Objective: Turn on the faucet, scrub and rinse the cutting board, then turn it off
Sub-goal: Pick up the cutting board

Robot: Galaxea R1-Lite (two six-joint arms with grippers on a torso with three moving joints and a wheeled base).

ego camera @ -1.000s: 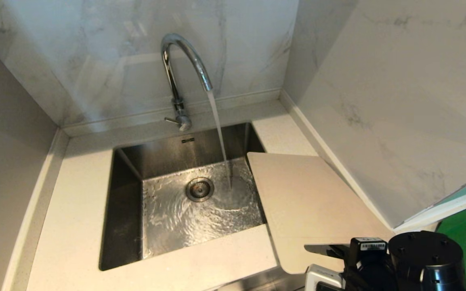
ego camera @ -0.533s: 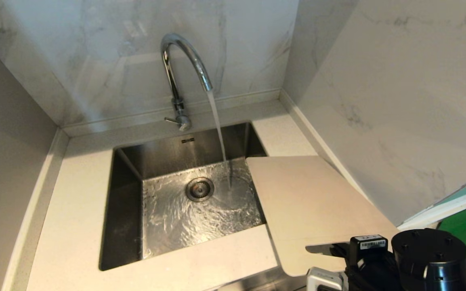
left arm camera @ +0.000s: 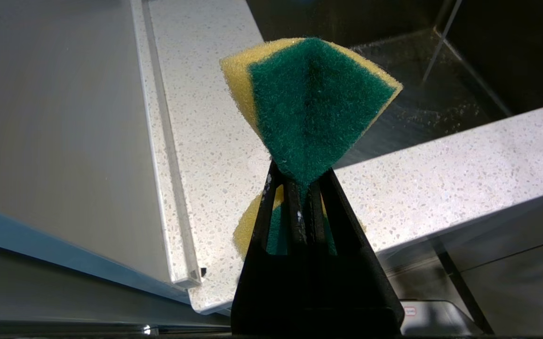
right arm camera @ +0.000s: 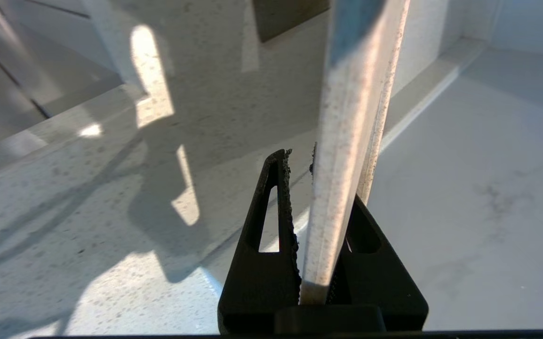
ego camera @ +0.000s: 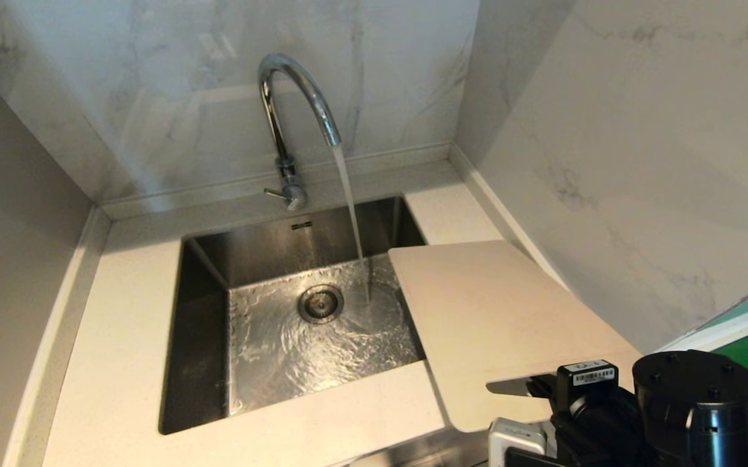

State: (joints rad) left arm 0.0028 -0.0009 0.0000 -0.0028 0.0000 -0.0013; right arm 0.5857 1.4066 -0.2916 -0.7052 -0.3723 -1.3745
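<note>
Bringing the board to the running water

Our right pincer [right arm camera: 321, 226] pinches the cutting board [ego camera: 497, 324]; our left pincer [left arm camera: 299, 188] pinches a sponge [left arm camera: 311, 101]. We should tilt it gently under the faucet [ego camera: 290, 104] stream.

The head camera looks down into the sink [ego camera: 205, 272] corner from above. Both wrist cameras look closely along their fingers and share the speckled countertop [left arm camera: 441, 183].

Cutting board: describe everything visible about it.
The cutting board is a thin, pale beige slab with rounded corners and a matte, finely speckled surface. The right gripper is clamped on its near edge, beside a slot. It lies tilted across the counter's right side, its far-left corner overhanging the sink. The running water falls just left of it, missing it.
</note>
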